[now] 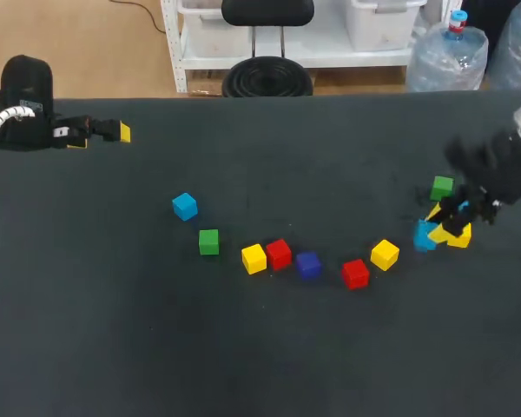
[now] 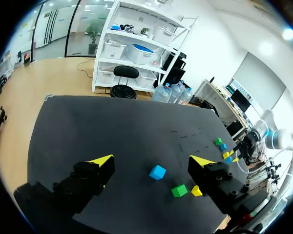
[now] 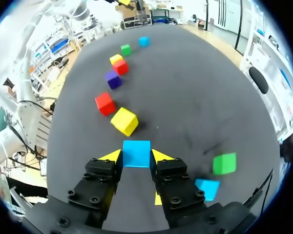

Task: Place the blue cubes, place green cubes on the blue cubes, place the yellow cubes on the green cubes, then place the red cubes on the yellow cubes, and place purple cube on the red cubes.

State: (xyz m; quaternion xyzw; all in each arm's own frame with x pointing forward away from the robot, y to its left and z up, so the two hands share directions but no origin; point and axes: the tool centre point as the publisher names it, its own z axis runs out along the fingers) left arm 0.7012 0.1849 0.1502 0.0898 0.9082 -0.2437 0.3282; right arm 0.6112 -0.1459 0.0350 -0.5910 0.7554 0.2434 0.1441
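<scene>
Dark tabletop (image 1: 260,347) fills the scene beneath both of your arms. At the table's right side your right gripper (image 3: 136,158) pinches a blue cube (image 3: 136,152) squarely between its yellow tips, one finger on each flank. Whether that cube rests on the table or hangs just above it cannot be told. Just beside the gripper lies a second blue cube (image 3: 206,189), with a green cube (image 3: 224,163) near it.

Ahead of the fingers, a loose line of cubes curves away across the table. First come the near yellow cube (image 3: 125,121) and the near red cube (image 3: 105,103), then the purple cube (image 3: 113,79). Beyond that the far red cube (image 3: 121,67) and far yellow cube (image 3: 115,59) sit side by side, followed by the far green cube (image 3: 125,49) and the far blue cube (image 3: 144,41), each standing apart.

Your left gripper (image 2: 152,162) hangs near the table's back left corner, well apart from every cube, its fingers spread wide. The far blue cube and far green cube lie ahead of it.
</scene>
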